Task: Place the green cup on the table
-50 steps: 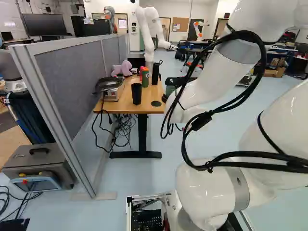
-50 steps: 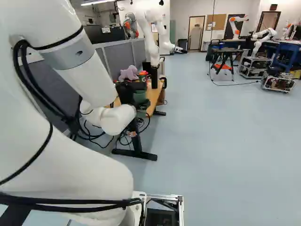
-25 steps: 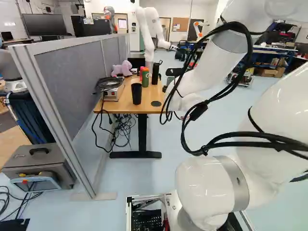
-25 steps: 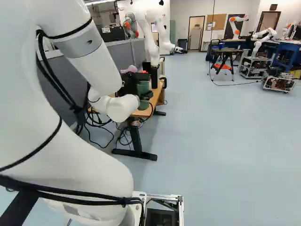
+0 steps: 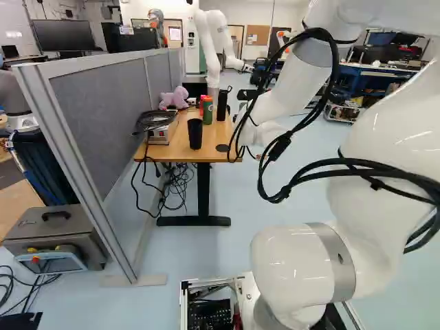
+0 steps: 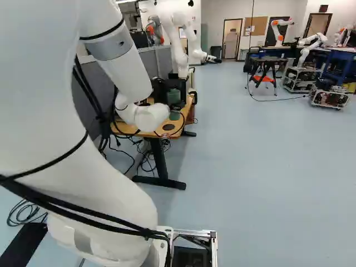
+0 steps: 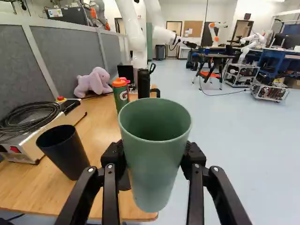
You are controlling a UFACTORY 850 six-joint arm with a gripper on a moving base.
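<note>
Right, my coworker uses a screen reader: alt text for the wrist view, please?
A black gripper holds a green cup near a wooden table. On it are a black cup, a box topped with coiled cable, a green bottle and a plush elephant.

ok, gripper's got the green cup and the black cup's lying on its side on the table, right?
No, the black cup stands upright on the table; see the left base view. The gripper does have the green cup.

1. A white arm (image 5: 295,268) rises out of both base views, its upper length cropped.
2. The green cup (image 7: 153,164) hides a black bottle's (image 7: 143,84) foot in the wrist view.
3. A coiled cable (image 7: 26,123) runs past the wrist view's edge.
</note>
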